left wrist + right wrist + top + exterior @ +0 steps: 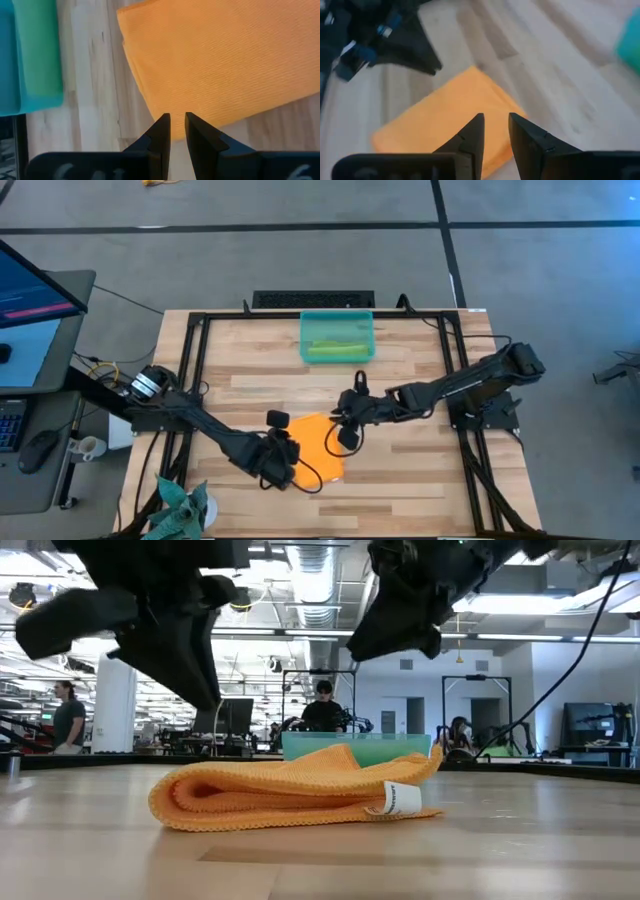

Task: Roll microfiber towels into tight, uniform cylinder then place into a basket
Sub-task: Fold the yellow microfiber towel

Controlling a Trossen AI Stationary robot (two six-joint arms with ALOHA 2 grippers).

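The orange towel (318, 448) lies folded in several layers on the table's near middle; the low view shows it flat (290, 795), its white label (403, 800) at one end. The lime green towel (335, 350) lies in the teal basket (337, 325) at the far middle. My left gripper (282, 458) hovers over the orange towel's left edge (150, 100), its fingers a narrow gap apart. My right gripper (348, 432) hovers over the towel's right part (450, 125), slightly open. In the low view both grippers are above the towel and touch nothing.
A dark teal spiky plant-like thing (180, 505) stands at the table's near left corner. A black frame (200, 330) runs around the tabletop. Bare wood lies between the basket and the orange towel. People stand in the room behind (325, 705).
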